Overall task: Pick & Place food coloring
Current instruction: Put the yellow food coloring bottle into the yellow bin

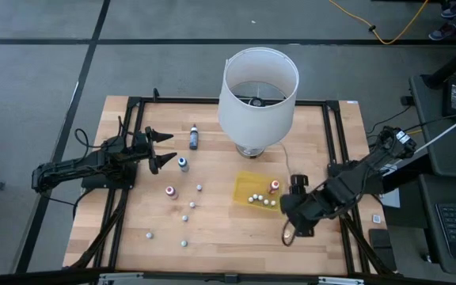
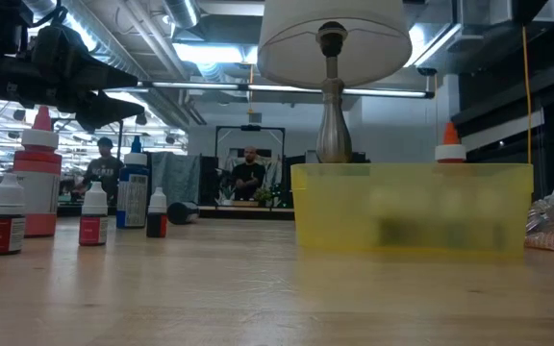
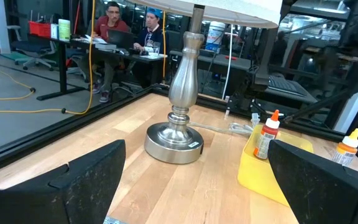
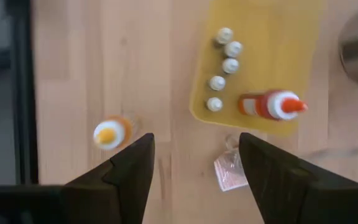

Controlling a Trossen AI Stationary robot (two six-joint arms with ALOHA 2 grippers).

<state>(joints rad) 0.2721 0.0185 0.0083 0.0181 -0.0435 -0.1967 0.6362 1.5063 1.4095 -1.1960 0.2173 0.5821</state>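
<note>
Behind the frosted wall of the yellow tray (image 2: 412, 207), its small whitish bottles (image 1: 261, 199) blur out in the low view; an orange-topped bottle (image 1: 274, 187) stands among them. Other food coloring (image 1: 183, 164) is scattered across the counter (image 1: 220, 237). Left gripper (image 1: 161, 149) and right gripper (image 1: 291, 227) both hover spread apart, empty.

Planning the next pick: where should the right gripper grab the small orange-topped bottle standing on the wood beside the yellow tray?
Around its round body under the cap, straight down from above: the small orange-topped bottle stands upright, clear of neighbours, below the open right gripper.
</note>
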